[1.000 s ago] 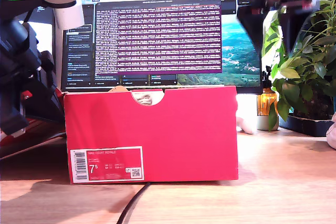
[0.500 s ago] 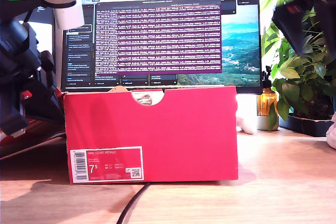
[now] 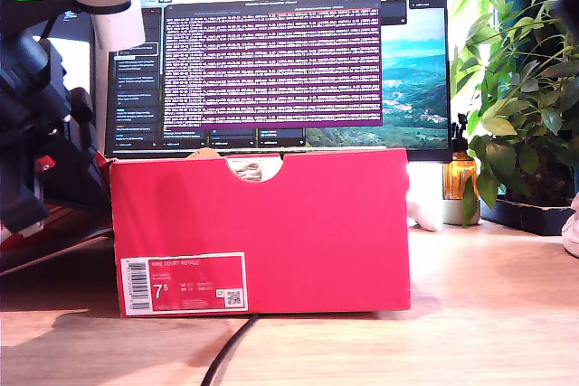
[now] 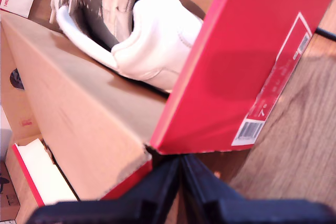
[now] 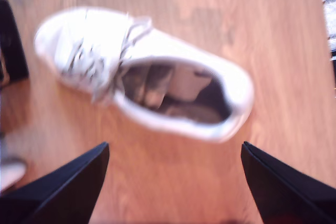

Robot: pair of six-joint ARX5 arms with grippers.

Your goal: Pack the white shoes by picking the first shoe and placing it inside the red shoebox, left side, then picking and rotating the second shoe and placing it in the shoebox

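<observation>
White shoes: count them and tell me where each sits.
2. One white shoe lies inside the red shoebox; the other white shoe lies on the wooden table below my second gripper.

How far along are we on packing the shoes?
About halfway. One white shoe already lies inside the red shoebox, with my first end effector shut and empty beside the box's corner. The second shoe sits on the wooden table, untouched. My second end effector hangs open above it. Left: grasp it, rotate it, and place it in the box.
</observation>
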